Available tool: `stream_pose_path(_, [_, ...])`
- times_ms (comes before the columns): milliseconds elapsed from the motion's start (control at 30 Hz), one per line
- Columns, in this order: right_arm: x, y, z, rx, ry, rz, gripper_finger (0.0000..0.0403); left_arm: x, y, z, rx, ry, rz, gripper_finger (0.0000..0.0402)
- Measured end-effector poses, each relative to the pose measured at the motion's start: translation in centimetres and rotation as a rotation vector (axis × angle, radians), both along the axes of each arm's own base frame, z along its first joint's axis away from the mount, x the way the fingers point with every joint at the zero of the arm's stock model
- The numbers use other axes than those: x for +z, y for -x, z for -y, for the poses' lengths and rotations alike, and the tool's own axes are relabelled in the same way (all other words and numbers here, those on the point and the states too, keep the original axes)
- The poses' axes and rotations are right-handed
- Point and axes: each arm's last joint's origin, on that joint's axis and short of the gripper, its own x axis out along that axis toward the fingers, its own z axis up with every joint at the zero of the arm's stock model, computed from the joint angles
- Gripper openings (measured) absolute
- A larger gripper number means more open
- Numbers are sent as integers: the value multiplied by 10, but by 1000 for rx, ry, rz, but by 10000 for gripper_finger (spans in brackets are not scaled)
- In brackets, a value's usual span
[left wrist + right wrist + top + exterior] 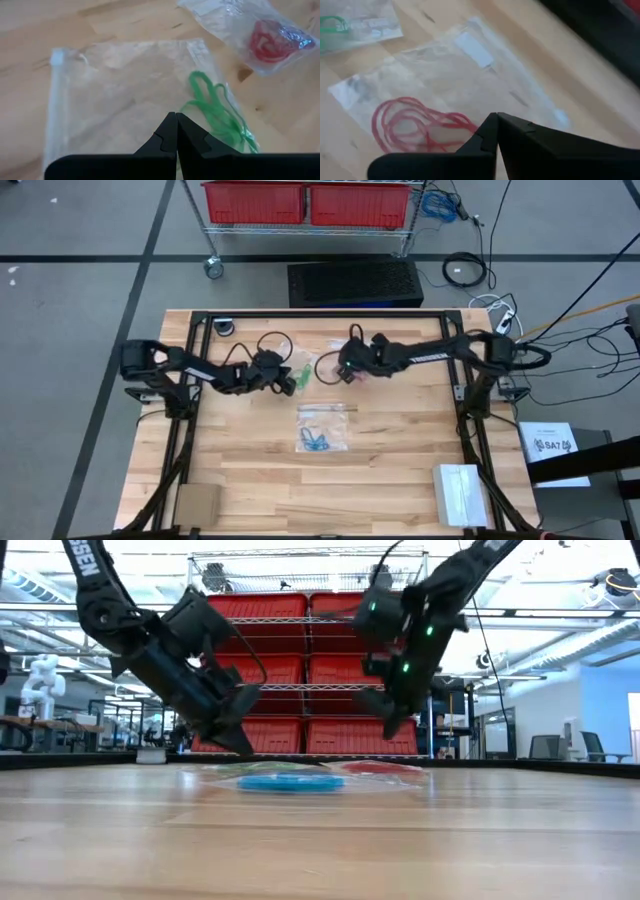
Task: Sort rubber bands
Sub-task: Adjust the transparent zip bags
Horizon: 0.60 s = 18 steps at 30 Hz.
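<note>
Three clear zip bags lie flat on the wooden table. The first holds green rubber bands (pixel 220 112), the second holds red rubber bands (pixel 415 125), and the third, nearer the front, holds blue rubber bands (pixel 320 442). My left gripper (pixel 176 122) is shut and slants down low over the green-band bag (pixel 300 375), its tips beside the bands. My right gripper (pixel 496 122) is shut and hangs above the red-band bag (pixel 358 376), clear of the table in the low view (pixel 385 730). My left gripper's shut tips (pixel 245 748) slant down close to the clear wall of the green-band bag (pixel 125 100). Whether they touch it, I cannot tell. Nothing is pinched between the fingers.
A black frame (pixel 190 420) runs along the table's left, right and far sides. A cardboard piece (pixel 198 502) lies at the near left corner and a white box (pixel 458 490) at the near right. Bare wood lies between them.
</note>
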Motion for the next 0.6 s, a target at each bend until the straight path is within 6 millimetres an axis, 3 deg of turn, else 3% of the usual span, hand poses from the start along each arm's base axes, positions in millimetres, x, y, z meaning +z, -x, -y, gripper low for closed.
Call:
stream_pose_path(133, [-21, -4, 14, -5, -68, 4, 0, -8, -4, 0, -27, 14, 6, 5])
stream_pose_path(267, [-37, -7, 12, 54, -119, -50, 0, -14, -5, 1, -135, -4, -58, 5])
stream_pose_path(400, [-39, -7, -1, 135, -129, -115, 0, -16, -4, 3, -266, -67, -147, 5])
stream_pose_path(600, [-31, 0, -36, 306, -156, -273, 0, -20, -2, 11, -450, -132, -267, 5])
